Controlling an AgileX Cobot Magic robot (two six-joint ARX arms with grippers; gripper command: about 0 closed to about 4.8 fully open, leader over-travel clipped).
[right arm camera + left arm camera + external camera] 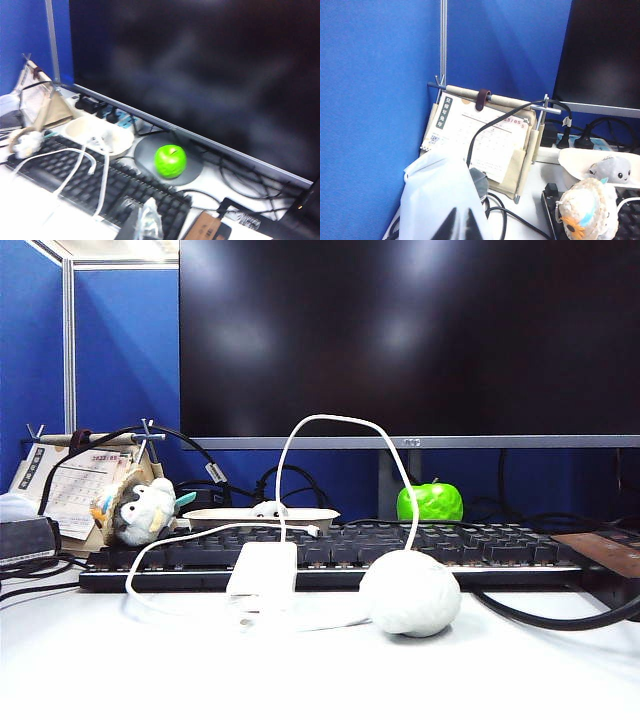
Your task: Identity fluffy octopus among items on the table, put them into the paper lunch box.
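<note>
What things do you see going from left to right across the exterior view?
Bird plush → charger block → white ball → green apple. The paper lunch box with the fluffy octopus sits behind the charger, so I left those out. Neither gripper shows here.

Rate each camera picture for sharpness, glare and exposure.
Exterior view: sharp, soft ceiling glare on the dark monitor, white table near overexposed. Left wrist view: crisp on the calendar, the pale bag close to the lens blurred. Right wrist view: soft throughout, table blown out, green apple clearest.
</note>
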